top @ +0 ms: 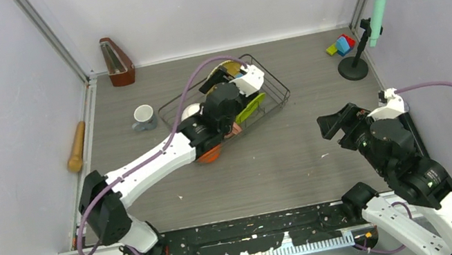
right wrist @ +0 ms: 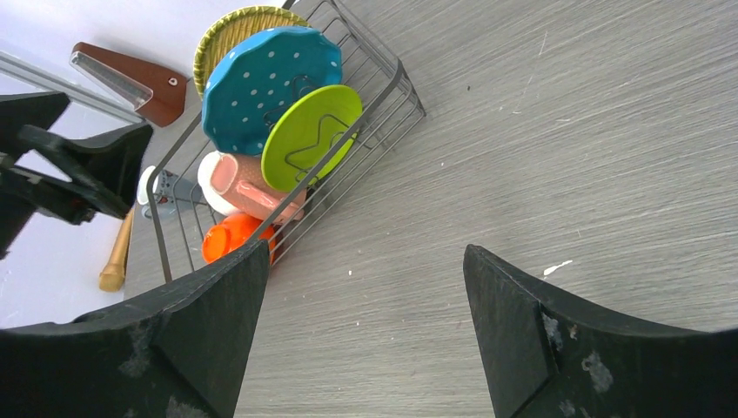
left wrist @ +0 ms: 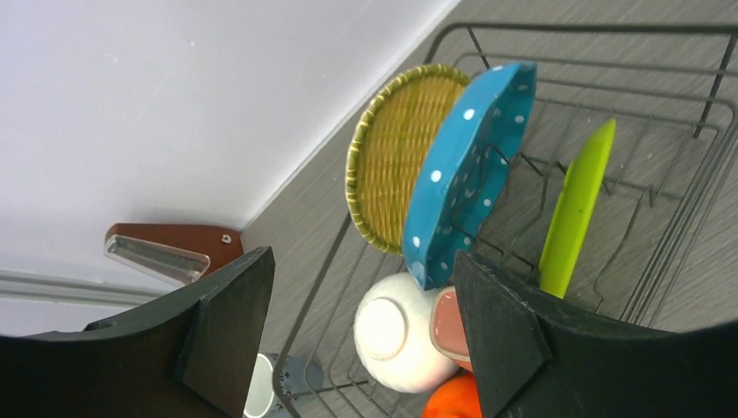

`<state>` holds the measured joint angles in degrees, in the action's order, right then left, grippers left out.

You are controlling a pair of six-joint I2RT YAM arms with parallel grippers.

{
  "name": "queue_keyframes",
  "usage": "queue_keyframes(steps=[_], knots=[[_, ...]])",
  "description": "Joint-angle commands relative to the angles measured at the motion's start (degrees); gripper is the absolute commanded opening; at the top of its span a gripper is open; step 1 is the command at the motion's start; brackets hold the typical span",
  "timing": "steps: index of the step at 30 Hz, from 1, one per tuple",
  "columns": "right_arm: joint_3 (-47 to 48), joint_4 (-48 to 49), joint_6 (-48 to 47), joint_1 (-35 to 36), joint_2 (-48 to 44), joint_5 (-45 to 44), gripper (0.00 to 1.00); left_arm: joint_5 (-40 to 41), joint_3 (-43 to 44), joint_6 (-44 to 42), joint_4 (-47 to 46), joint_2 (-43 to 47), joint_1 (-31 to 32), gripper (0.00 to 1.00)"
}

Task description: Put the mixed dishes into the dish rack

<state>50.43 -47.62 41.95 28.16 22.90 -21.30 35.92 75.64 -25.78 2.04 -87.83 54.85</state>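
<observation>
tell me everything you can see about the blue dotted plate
The blue plate is round and glossy, teal-blue with small white dots, and looks ceramic. It stands on edge among the tines of the wire rack, tilted toward the woven plate on one side. Whether the two touch is unclear. The lime plate stands apart from it on the other side. Its lower edge is close to the white bowl and the pink mug.

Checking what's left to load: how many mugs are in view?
2. The salmon-pink mug lies in the dish rack beside the white bowl; the small grey-blue mug stands on the table outside the rack's left end.
</observation>
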Motion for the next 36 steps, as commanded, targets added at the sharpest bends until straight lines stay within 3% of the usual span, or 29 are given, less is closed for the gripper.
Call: queue_keyframes(steps=[1,4,8,12,21,28,36], knots=[[-0.2,2.5,0.9,0.0,0.8,0.5,0.88,-0.3,0.0,2.4,2.8,-3.3,-0.2,0.78],[-0.1,2.4,0.5,0.0,0.9,0.9,0.88,-2.0,2.5,8.4,7.7,-3.5,-2.2,0.79],[0.4,1.9,-0.3,0.1,1.5,1.1,0.88,-9.6,4.4,21.2,15.5,0.6,-9.2,0.79],[0.6,1.8,-1.1,0.0,2.8,1.3,0.88,-10.6,3.1,31.8,21.2,5.6,-15.4,0.81],[-0.4,4.8,-1.7,0.1,5.3,3.4,0.88,-18.7,-3.7,49.6,27.3,12.6,-36.3,0.75],[-1.1,5.6,-1.3,0.1,5.7,4.5,0.88,-20.8,-0.8,58.4,30.0,6.9,-47.0,0.66],[-1.8,4.5,-0.5,0.0,3.8,4.8,0.88,-17.0,0.9,64.9,30.3,-1.1,-51.8,0.58]])
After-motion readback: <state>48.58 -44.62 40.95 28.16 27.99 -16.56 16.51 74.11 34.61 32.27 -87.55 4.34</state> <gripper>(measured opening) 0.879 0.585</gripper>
